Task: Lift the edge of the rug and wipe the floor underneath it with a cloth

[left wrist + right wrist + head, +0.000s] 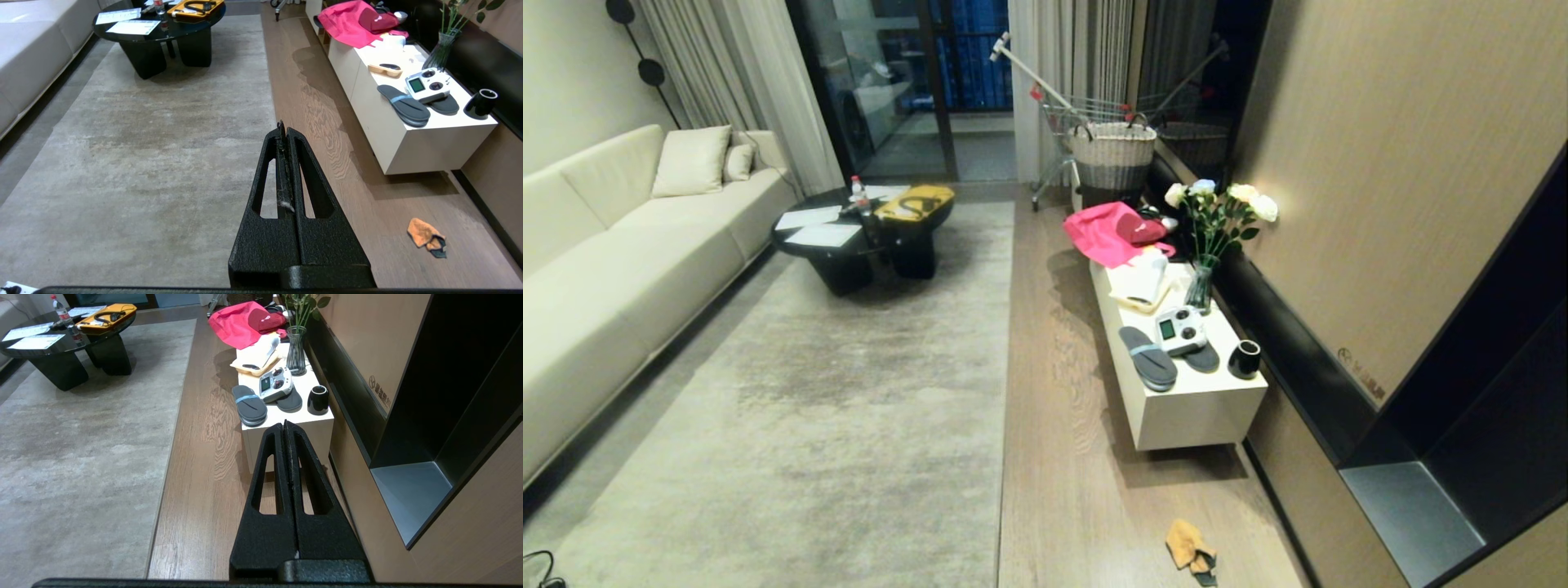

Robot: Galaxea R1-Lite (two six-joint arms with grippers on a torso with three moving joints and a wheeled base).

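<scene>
A large grey-beige rug lies flat, and its long rug edge runs beside a strip of wood-grain floor. The orange-tan cloth with dark teal trim lies crumpled on that floor, near the wall and the white bench. My left gripper is shut and empty, held high over the rug edge, with the cloth off to its side. Over the floor by the bench, my right gripper is shut too, with nothing in it. Neither gripper shows in the head view.
A white low bench by the wall carries slippers, a remote controller, a black cup, a flower vase and pink fabric. A black coffee table stands on the rug, a cream sofa on the left, a shopping trolley with basket at the back.
</scene>
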